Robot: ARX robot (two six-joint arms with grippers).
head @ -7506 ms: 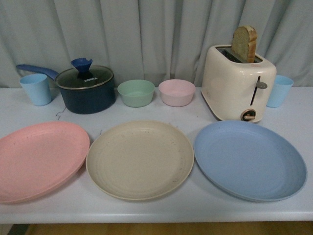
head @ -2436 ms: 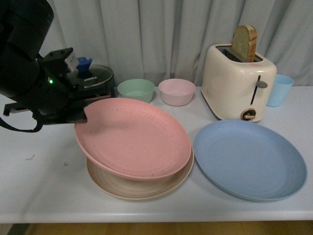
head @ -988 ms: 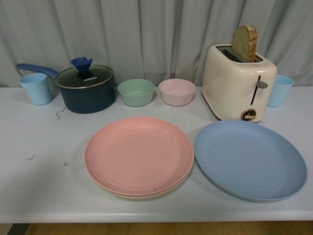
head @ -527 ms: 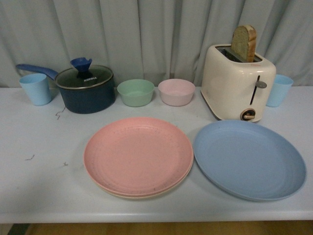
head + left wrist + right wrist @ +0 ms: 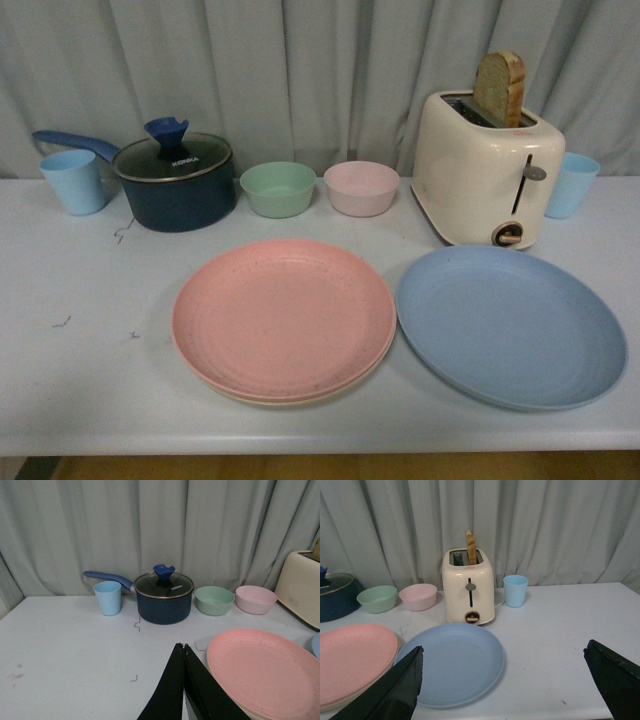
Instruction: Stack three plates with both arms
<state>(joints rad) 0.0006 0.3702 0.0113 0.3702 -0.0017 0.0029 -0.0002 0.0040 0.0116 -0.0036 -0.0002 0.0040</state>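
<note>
The pink plate (image 5: pixel 283 317) lies on top of the beige plate (image 5: pixel 300 398), of which only a thin rim shows, at the table's front middle. The blue plate (image 5: pixel 510 325) lies flat to their right, almost touching. Neither arm shows in the front view. In the left wrist view my left gripper (image 5: pixel 182 647) is shut and empty, above the table just left of the pink plate (image 5: pixel 265 672). In the right wrist view my right gripper (image 5: pixel 502 652) is wide open and empty, above the blue plate's (image 5: pixel 452 662) right side; the pink plate (image 5: pixel 350 660) shows beside it.
Along the back stand a light blue cup (image 5: pixel 73 181), a dark blue lidded saucepan (image 5: pixel 175 183), a green bowl (image 5: pixel 278 189), a pink bowl (image 5: pixel 361 188), a cream toaster (image 5: pixel 487 180) with a bread slice, and a second blue cup (image 5: pixel 571 185). Grey curtain behind.
The left arm carried the pink plate from the far left onto the beige plate, let go and left the front view. In the last second nothing on the table has moved.
</note>
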